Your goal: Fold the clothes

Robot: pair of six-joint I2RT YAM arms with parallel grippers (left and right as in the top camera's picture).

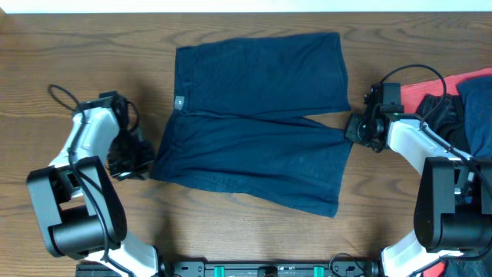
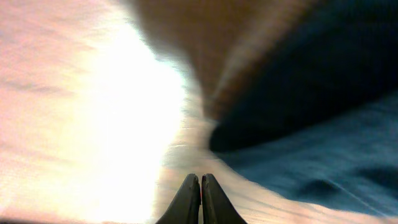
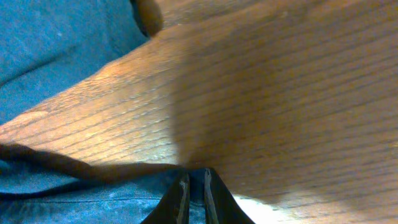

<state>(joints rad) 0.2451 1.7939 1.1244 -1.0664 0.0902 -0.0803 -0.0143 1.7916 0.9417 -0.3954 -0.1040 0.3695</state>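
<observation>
The dark navy shorts lie spread flat on the wooden table, waistband to the left and both legs pointing right. My left gripper is moving just above the table just off the shorts' lower left waistband corner. In the left wrist view its fingers are pressed together with nothing between them, and the shorts lie to their right. My right gripper is at the upper right hem corner of the near leg. In the right wrist view its fingers are closed on the blue fabric at the edge.
A bright red cloth and a dark garment lie piled at the right edge, behind the right arm. Black cables loop over both arms. The table's far edge runs along the top.
</observation>
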